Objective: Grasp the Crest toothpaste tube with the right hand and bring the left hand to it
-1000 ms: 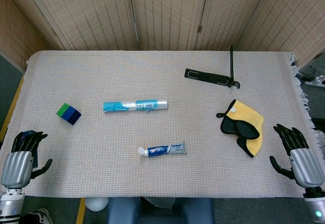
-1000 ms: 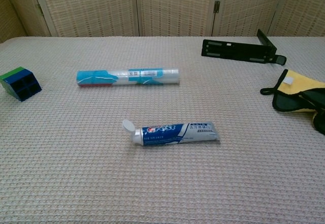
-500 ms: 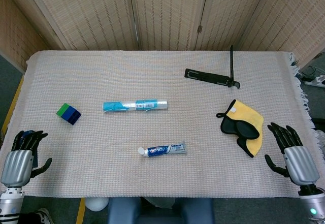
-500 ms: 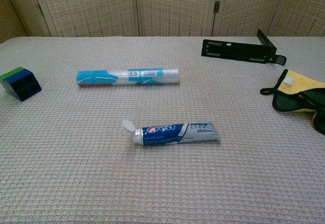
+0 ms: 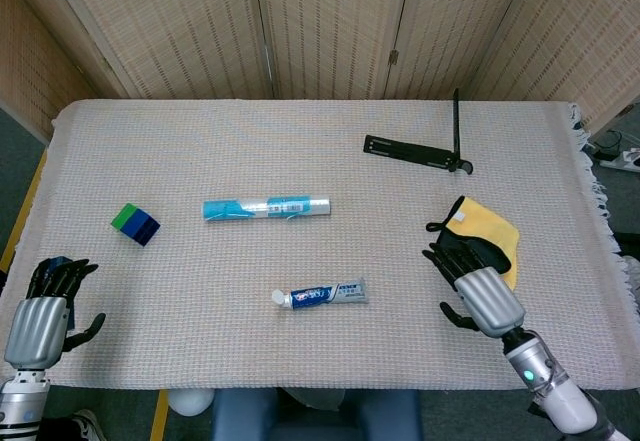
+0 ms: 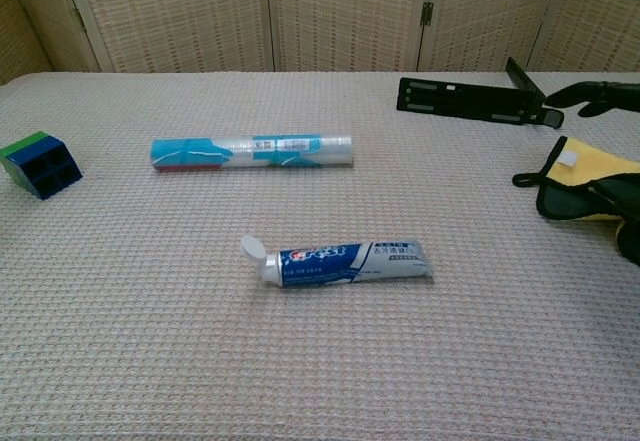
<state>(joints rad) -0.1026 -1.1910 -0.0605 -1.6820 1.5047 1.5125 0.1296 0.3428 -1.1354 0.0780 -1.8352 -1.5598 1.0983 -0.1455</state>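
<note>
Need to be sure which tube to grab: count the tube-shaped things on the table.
2. The toothpaste tube lies near the front middle; the longer blue and white tube lies behind it, slightly left. Something blue is partly hidden by the left hand.

This looks like a robot test room or lab rather than a home. A tabletop covered in a beige waffle-weave cloth [image 5: 300, 351] carries a staged scatter of unrelated items: a white and blue toothpaste tube [image 5: 322, 295], a long blue and white plastic-wrapped roll [image 5: 266, 207], a small green and blue cube [image 5: 135, 224], a black folding metal stand [image 5: 420, 149] and a yellow cloth with black trim [image 5: 483, 246]. Woven tan folding screens [image 5: 330, 26] wall off the back. Cables, possibly a power strip [image 5: 622, 156], lie on grey floor.
</note>
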